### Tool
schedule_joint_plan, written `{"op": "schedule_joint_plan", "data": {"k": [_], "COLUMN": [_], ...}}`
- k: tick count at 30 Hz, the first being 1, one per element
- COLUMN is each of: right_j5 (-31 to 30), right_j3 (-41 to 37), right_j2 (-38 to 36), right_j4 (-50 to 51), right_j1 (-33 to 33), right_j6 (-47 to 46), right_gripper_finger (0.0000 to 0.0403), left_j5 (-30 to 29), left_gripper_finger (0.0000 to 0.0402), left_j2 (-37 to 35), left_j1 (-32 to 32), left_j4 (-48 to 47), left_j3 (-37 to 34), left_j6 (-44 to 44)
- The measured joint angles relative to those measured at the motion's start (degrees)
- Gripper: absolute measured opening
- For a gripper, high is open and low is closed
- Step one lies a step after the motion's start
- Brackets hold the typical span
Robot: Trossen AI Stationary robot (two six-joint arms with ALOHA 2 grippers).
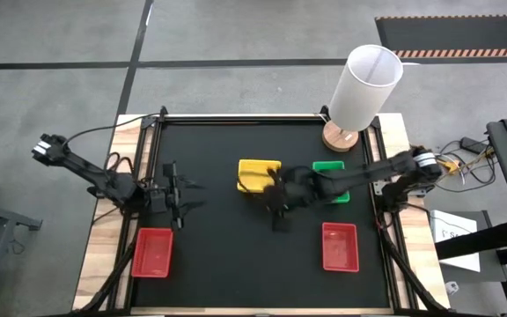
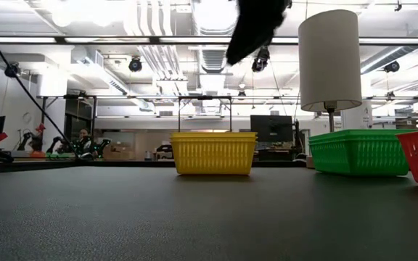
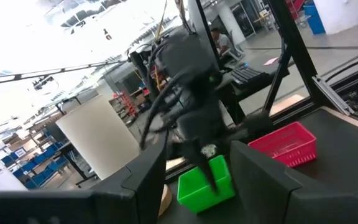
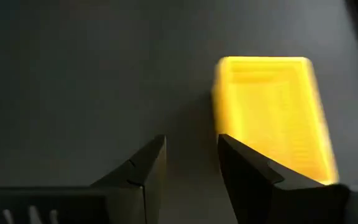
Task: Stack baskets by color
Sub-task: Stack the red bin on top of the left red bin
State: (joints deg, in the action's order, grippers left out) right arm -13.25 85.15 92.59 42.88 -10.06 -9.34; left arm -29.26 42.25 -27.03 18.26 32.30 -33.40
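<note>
Yellow basket [image 4: 272, 115] just beside right gripper [image 4: 191, 163], fingers parted

- Bare black mat [image 1: 218, 255] lies open between two red baskets [image 1: 152, 252] near the front edge.
- Yellow basket [image 1: 258, 175] sits at the back centre; green basket [image 1: 331, 180] and white cylinder [image 1: 363, 88] crowd the back right.

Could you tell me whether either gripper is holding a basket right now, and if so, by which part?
Nothing is held: the right gripper is open beside the yellow basket, and the left gripper is open, clear of every basket.
</note>
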Motion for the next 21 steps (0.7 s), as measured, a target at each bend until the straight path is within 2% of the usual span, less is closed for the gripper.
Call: {"op": "schedule_joint_plan", "data": {"k": [10, 16, 21], "right_j5": [-0.17, 2.37, 4.46], "right_j3": [-14.85, -19.02, -20.63], "right_j2": [-8.09, -10.90, -12.42], "right_j4": [-13.83, -12.96, -8.31], "right_j1": [-15.47, -22.14, -26.73], "right_j6": [-9.28, -20.05, -31.53], "right_gripper_finger": [0.0108, 0.0095, 0.0097], "left_j5": [0.23, 0.37, 0.41], "left_gripper_finger": [0.0164, 0.0164, 0.0164], "left_j2": [14.87, 24.41, 30.03], "left_j1": [0.00, 0.00, 0.00], "left_j4": [3.18, 0.53, -8.88], "left_j3": [6.73, 9.57, 13.31], "left_j6": [11.44, 23.86, 40.27]}}
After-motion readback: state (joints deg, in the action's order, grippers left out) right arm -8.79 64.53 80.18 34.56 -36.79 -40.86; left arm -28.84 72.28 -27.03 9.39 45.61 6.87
